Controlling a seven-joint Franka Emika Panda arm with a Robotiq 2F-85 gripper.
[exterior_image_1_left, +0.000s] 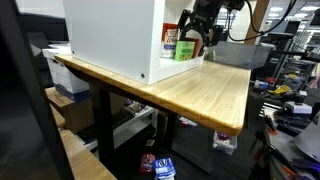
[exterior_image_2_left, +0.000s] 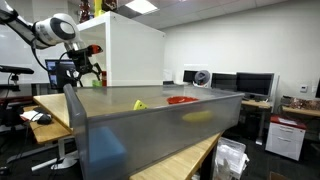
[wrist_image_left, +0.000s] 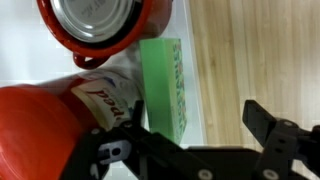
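My gripper (wrist_image_left: 197, 110) is open and empty in the wrist view. It hovers over the edge of a white shelf floor and the wooden table (wrist_image_left: 250, 50). A green box (wrist_image_left: 165, 85) stands by my left finger, partly between the fingers, and I cannot tell if it touches. Beside it are a can inside a red pot (wrist_image_left: 100, 25) and a red packet with a white label (wrist_image_left: 60, 115). In both exterior views the gripper (exterior_image_1_left: 197, 30) (exterior_image_2_left: 85, 68) is at the open side of a white cabinet (exterior_image_1_left: 110, 35), above the green box (exterior_image_1_left: 185, 50).
The wooden table (exterior_image_1_left: 210, 90) extends beyond the cabinet (exterior_image_2_left: 135, 55). A large grey bin (exterior_image_2_left: 150, 125) fills the foreground of an exterior view, with a yellow item (exterior_image_2_left: 139, 104) and a red item (exterior_image_2_left: 182, 100) inside it. Desks, monitors and clutter surround the table.
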